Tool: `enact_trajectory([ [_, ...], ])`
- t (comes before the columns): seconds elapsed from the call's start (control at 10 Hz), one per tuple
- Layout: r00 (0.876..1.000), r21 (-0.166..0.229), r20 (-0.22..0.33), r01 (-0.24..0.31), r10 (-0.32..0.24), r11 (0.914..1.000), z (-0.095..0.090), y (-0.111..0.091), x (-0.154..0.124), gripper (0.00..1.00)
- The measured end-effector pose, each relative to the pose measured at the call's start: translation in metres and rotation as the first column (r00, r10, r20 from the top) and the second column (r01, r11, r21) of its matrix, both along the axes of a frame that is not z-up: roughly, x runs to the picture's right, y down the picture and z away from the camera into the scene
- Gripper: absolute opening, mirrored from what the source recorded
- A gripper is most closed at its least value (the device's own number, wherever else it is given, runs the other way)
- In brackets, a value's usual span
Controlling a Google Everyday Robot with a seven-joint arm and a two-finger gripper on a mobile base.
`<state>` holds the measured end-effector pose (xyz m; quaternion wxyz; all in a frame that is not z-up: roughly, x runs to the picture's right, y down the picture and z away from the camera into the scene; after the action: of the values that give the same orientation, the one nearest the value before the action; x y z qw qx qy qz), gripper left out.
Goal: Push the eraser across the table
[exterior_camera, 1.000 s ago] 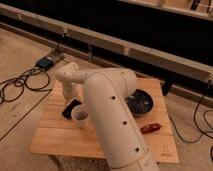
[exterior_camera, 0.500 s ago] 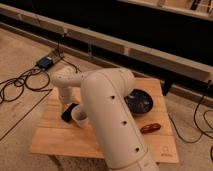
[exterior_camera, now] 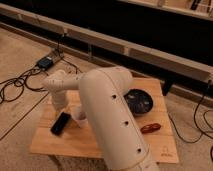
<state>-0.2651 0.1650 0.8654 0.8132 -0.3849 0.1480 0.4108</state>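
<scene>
Swinging left since a moment ago, the arm has moved the eraser, which lies near the left edge of the table; the gripper sits just above it, its state impossible to tell; a dark bowl and a reddish object lie to the right

- Gripper: mostly hidden behind the arm's wrist.
- Paper cup: partly covered by the arm.
- Arm: cut off at bottom edge.
- Table: middle hidden by arm.
</scene>
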Motion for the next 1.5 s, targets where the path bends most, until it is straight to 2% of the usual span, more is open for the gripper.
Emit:
enact_trajectory([
  [0.5,0.998,-0.028,0.040,0.047,-0.045,0.9985,-0.028,0.024,-0.009,0.65],
  [0.9,0.995,-0.071,0.070,0.074,-0.069,0.9947,-0.048,0.047,-0.015,0.65],
  [1.5,0.990,-0.119,0.117,0.092,-0.078,0.9886,-0.065,0.066,-0.022,0.65],
])
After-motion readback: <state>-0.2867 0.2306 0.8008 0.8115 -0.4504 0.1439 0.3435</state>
